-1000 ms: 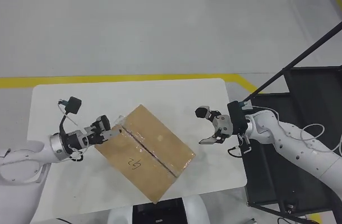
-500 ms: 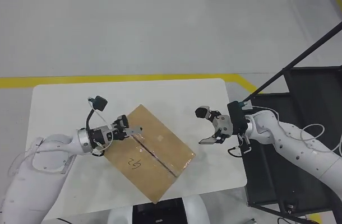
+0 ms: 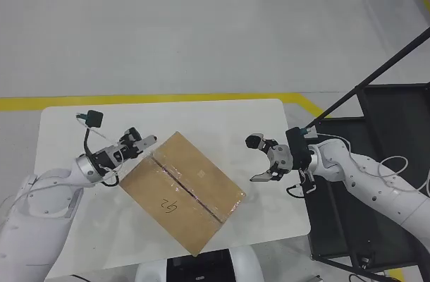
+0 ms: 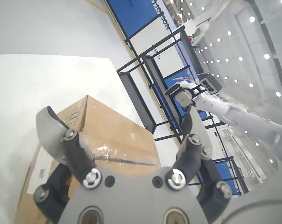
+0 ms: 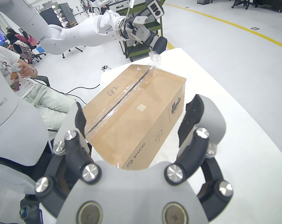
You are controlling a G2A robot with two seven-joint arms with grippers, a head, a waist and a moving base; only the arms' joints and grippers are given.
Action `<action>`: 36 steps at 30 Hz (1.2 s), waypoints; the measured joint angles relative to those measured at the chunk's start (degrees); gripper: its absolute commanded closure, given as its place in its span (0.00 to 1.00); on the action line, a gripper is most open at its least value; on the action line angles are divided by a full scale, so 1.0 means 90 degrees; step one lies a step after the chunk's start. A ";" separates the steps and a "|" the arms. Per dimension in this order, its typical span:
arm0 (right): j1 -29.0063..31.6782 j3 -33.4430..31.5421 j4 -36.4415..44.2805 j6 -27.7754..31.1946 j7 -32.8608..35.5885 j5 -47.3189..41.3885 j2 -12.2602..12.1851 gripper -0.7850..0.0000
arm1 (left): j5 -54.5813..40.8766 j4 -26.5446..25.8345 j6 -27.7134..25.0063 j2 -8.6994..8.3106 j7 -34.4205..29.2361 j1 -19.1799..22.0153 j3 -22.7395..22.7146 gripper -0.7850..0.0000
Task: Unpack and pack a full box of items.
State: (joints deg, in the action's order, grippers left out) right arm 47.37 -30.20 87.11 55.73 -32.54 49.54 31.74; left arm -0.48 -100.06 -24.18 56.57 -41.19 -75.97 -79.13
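Left tool (image 3: 142, 138), spread wide, is pulling back off the box (image 3: 201, 170) just ahead; its seam (image 3: 187, 187) is staying taped. Right tool (image 3: 256, 160) is idling, wide.

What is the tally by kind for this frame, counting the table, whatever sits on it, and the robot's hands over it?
Cardboard box: 1, closed, with tape along its top seam
Robot hands: 2, the left hand open at one end of the box, the right hand open and clear of the other end
Table: 1, white
Total: 4
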 measured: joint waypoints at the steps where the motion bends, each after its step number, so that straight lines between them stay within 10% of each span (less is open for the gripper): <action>1: 0.0000 0.0000 0.0000 0.0000 0.0000 0.0000 0.0000 0.00 | -0.0050 -0.0086 -0.0031 -0.0005 -0.0095 -0.0037 0.0008 0.00; 20: 0.0000 0.0000 0.0000 0.0000 0.0000 0.0000 0.0000 0.00 | 0.0507 -0.0291 0.0058 -0.0015 -0.1180 0.0035 0.0723 0.00; 36: 0.0000 0.0000 0.0000 0.0000 0.0000 0.0000 0.0000 0.00 | 0.0763 0.0062 0.0253 -0.0016 0.0148 -0.0040 0.0264 0.00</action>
State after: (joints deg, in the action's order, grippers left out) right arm 47.37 -30.20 87.11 55.73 -32.54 49.54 31.74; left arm 6.39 -99.51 -21.90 56.42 -39.85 -76.33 -76.76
